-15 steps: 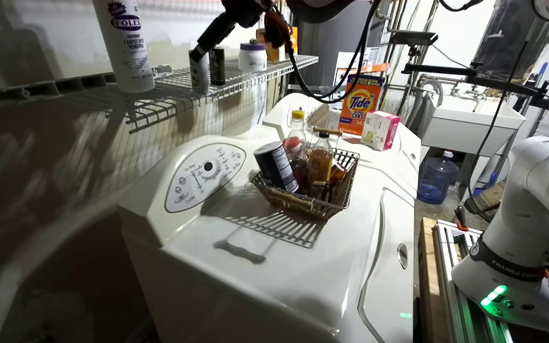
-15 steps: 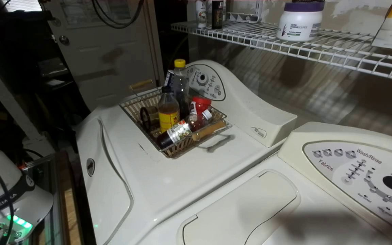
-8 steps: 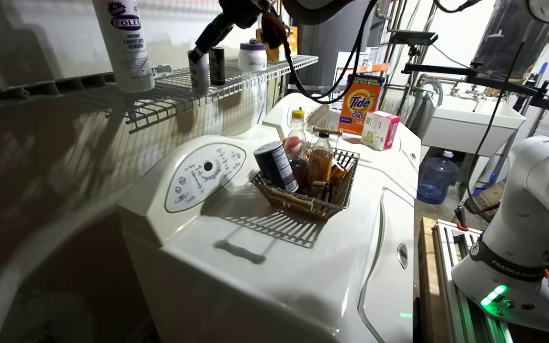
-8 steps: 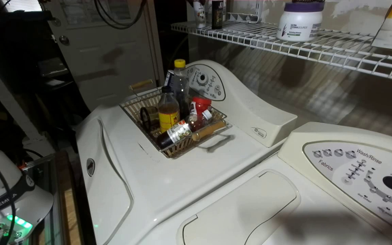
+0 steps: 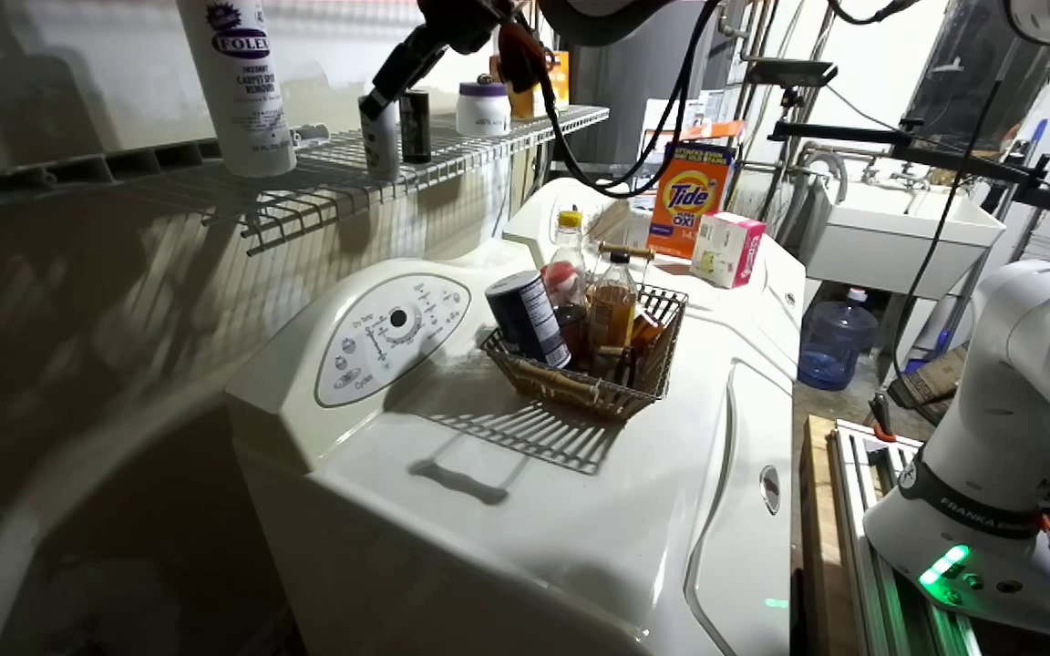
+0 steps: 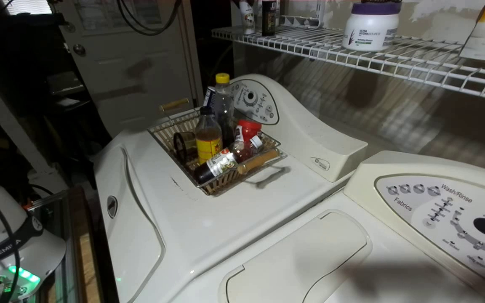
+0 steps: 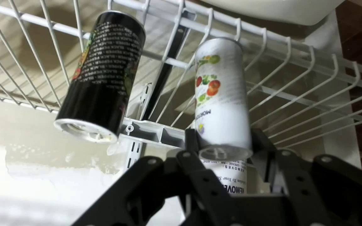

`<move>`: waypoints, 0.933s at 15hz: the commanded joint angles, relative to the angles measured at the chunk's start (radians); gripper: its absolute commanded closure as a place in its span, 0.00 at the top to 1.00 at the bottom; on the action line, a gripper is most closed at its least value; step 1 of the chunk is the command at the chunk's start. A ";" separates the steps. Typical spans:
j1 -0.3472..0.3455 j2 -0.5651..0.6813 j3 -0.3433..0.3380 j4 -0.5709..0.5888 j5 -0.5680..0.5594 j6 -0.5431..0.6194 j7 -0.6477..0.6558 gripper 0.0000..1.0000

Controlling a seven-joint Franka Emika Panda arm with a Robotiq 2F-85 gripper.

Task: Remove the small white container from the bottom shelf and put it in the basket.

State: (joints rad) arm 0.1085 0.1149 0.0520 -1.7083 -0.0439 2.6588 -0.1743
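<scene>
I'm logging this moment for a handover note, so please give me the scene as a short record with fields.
target: small white container, roughly upright at the bottom shelf
grip: gripper appears closed on its upper end
lift: cannot tell whether its base is clear of the wires
neighbours: black can, apart; white tub; purple-labelled bottle
destination: basket, on a white appliance
contents: include yellow-capped bottle, black-capped bottle, red-lidded jar
status: container not yet in basket

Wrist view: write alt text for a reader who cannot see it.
The dark tool grips a small white container by its near end, its label showing fruit or vegetables. At picture left, a black can stands on the white wire shelf; part of a white bottle shows behind.
</scene>
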 commanded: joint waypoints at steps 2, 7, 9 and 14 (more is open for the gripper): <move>-0.015 -0.058 0.014 -0.024 0.006 -0.037 -0.007 0.20; -0.016 -0.163 0.016 -0.134 0.057 -0.019 -0.047 0.20; -0.013 -0.208 0.012 -0.182 0.080 -0.031 -0.063 0.20; 0.008 -0.326 -0.015 -0.308 0.195 -0.072 -0.163 0.20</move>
State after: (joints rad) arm 0.1067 -0.1136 0.0523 -1.9141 0.0760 2.6167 -0.2643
